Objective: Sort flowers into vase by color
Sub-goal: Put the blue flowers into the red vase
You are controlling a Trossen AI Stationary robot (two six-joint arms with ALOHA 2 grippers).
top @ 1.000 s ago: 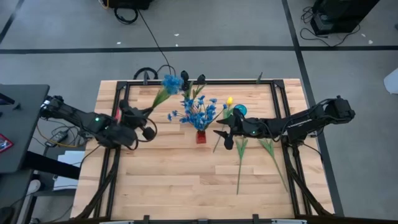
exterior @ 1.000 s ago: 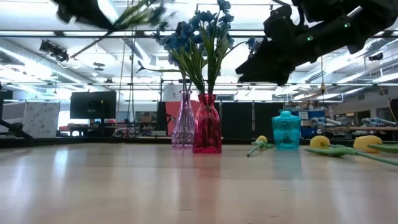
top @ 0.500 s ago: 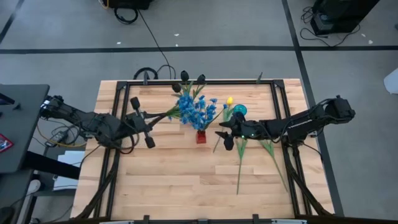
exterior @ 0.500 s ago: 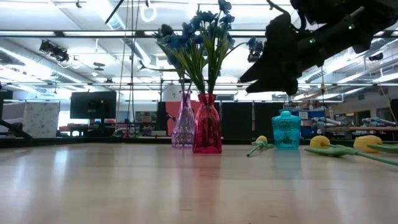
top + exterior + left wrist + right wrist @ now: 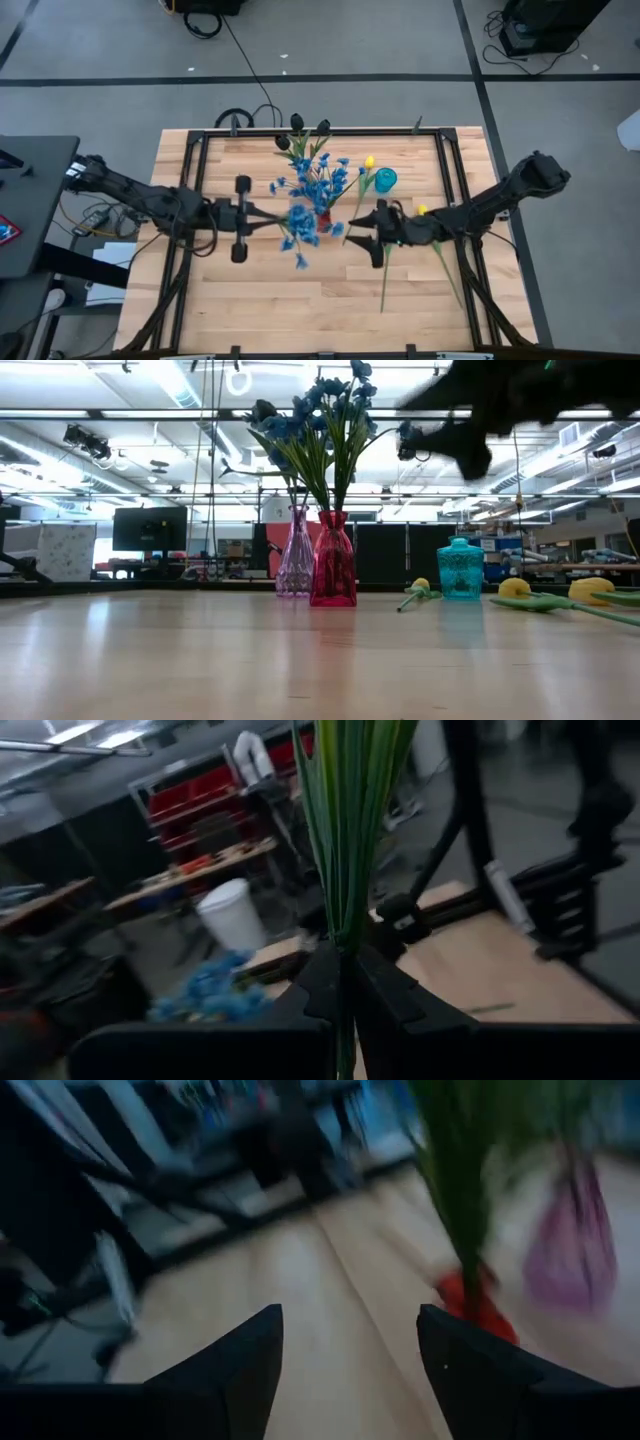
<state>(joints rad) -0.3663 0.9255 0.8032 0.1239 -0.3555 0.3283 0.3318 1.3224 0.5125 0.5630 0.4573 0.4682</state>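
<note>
L tool (image 5: 243,217) swung blue bunch (image 5: 299,232) toward table centre, pinching its stem, R tool (image 5: 378,232) spread

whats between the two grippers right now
In the high view, the left gripper holds a blue flower bunch; it and the red vase lie between it and the open right gripper.
</note>
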